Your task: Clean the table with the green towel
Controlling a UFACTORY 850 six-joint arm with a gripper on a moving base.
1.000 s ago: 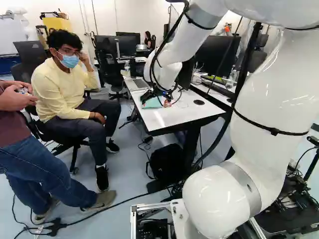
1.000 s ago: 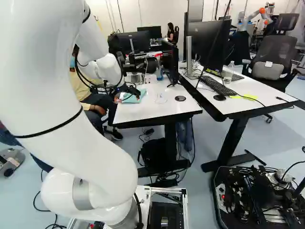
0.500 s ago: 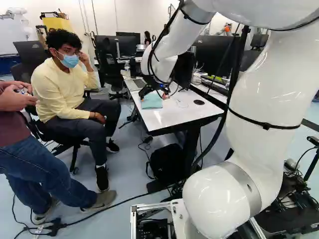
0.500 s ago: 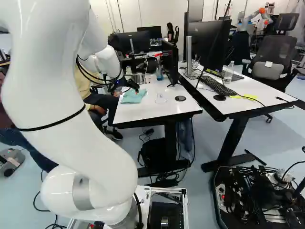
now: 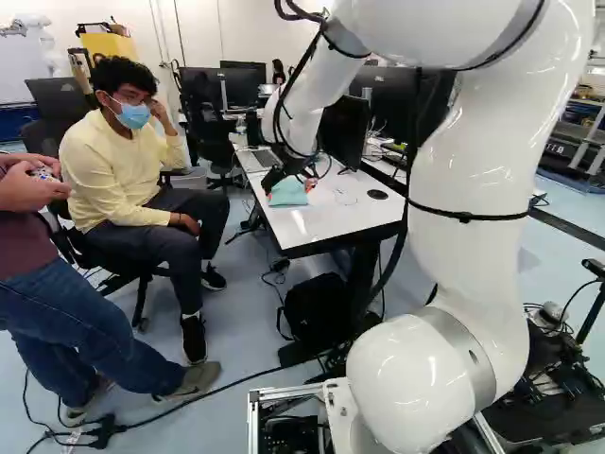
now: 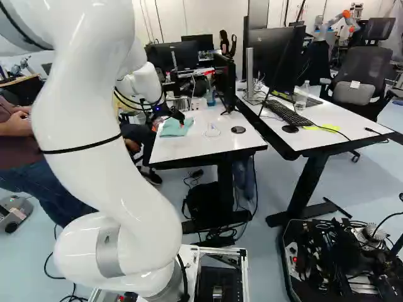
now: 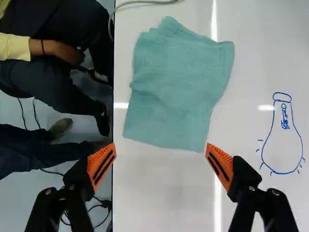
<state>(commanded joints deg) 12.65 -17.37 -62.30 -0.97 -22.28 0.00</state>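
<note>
Towel check. Green towel (image 7: 178, 92): laid out on the white surface (image 6: 201, 143), left of centre in the right base view and above centre in the left base view. Its far edge is rumpled, with a fold bunched at one corner; the near part lies flatter.

Gripper (image 5: 289, 187): at the towel, upper middle of the left base view. Wrist view: jaws released, standing wide apart, nothing grasped between them. Towel is ahead of them; one orange pad (image 7: 221, 164) is just beside its near corner, contact cannot be told. The other orange pad (image 7: 101, 166) is by the surface's edge.

Markings: blue line drawing (image 7: 282, 140) on the surface, to the side of the towel. Rounded bulb outline, capped narrow neck, short ticks around the wide end. Small scribble inside the neck, not legible. White lettering on a dark rack (image 5: 567, 156) at the right edge of the left base view, not transcribed. Pale tag (image 6: 356, 84) on an office chair (image 6: 371, 66), upper right of the right base view, too small to read.

Nearby: black disc (image 6: 238, 129) set right of the towel; keyboard (image 6: 289, 113) on the second surface (image 6: 308, 141), with yellow-green strips (image 6: 322, 128) beside it.
</note>
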